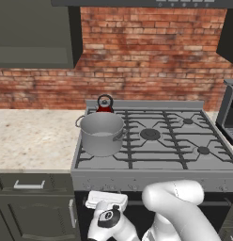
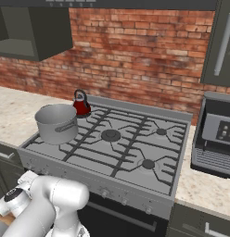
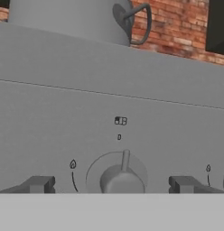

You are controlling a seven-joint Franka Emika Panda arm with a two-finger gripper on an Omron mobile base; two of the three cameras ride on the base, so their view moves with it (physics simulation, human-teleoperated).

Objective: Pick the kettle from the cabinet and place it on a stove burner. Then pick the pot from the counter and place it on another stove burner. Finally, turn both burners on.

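- Grey metal dominates the cooktop: the pot stands on the front-left of the stove burners, and the red kettle sits just behind it on the rear-left burner, so both placements look done.
- The cabinet hangs above the counter, to the left of the stove, with nothing of the task left in it that I can see.
- The gripper is low in front of the stove's control panel; its two dark fingertips stand wide apart, one on each side of a round control knob, and hold nothing.
- The knob's pointer reads roughly upright, so I judge this burner is not yet turned on (the knobs are the last part of the task).
- The symbol above the knob is too small to read, so I cannot tell which burner it governs; the pot's loop handle above it suggests the left side.
- To do this step well:
  - keep the knob centred between the fingers before closing, so that both pads meet its sides together;
  - advance squarely onto the panel, not at a slant, or the pads may slip off the knob;
  - close firmly, then rotate about the knob's own axis and do not drag sideways;
  - afterwards find the second knob for the other occupied burner (probably a neighbour).
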